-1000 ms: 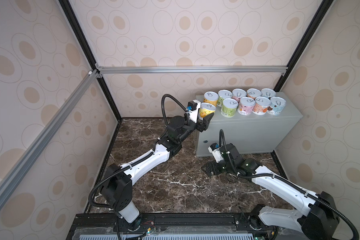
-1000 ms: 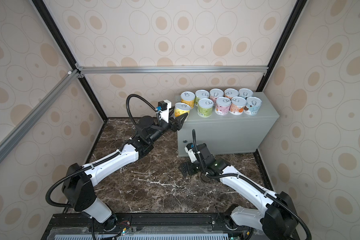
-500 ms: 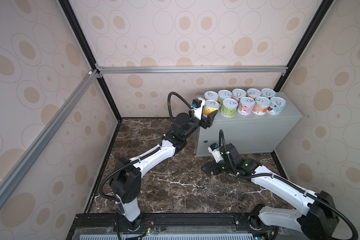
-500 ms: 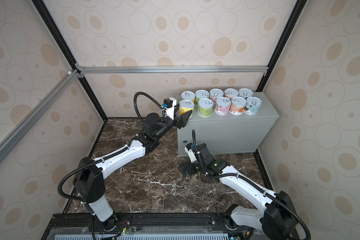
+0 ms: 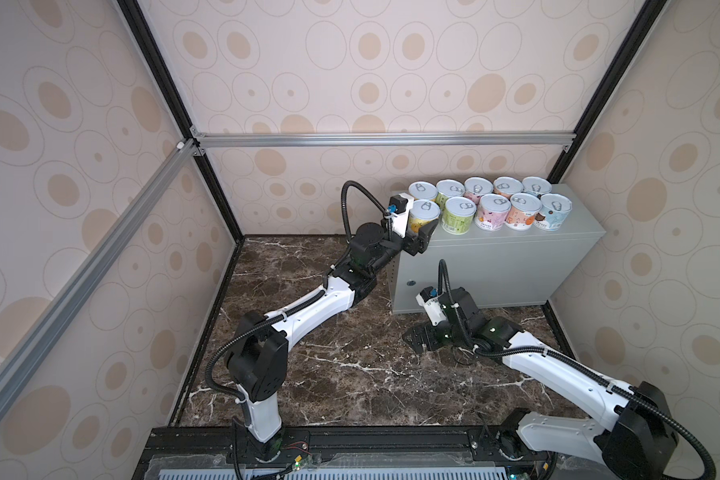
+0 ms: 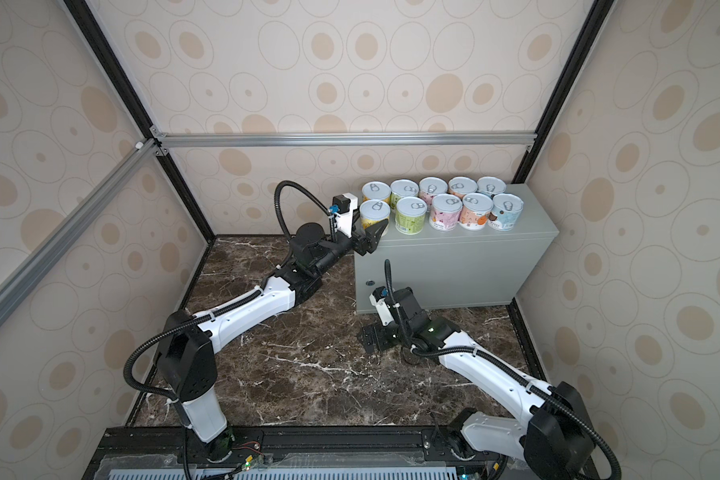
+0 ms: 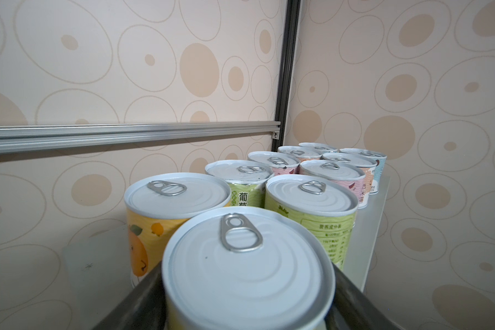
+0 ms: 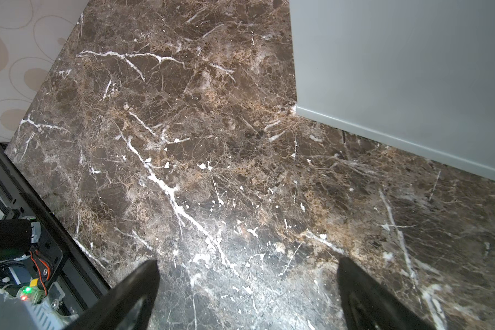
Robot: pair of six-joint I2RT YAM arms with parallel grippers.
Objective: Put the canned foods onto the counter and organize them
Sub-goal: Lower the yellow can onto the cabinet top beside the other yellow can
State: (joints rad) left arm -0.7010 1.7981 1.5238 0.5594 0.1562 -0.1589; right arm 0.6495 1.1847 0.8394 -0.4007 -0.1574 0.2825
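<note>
Several canned foods stand in two rows on the light-grey counter (image 5: 495,266) (image 6: 454,262), against the back wall. A yellow-labelled can (image 5: 424,214) (image 6: 375,212) (image 7: 246,271) stands at the left end of the front row, beside a green can (image 5: 458,216) (image 7: 312,205). My left gripper (image 5: 420,229) (image 6: 373,230) (image 7: 247,285) has one jaw close on each side of this yellow can. The frames do not show whether the jaws press on it. My right gripper (image 5: 412,338) (image 6: 366,338) (image 8: 247,261) hangs low over the marble floor, open and empty, near the counter's front corner (image 8: 397,71).
Dark brown marble floor (image 5: 350,374) lies in front of the counter. Patterned walls close in on three sides, with an aluminium rail (image 5: 371,139) across the back. The black base rail (image 5: 350,440) carrying both arms runs along the front edge.
My left arm has carried the yellow can a little to the right, to the front row beside the green can. The right arm has stayed still.
</note>
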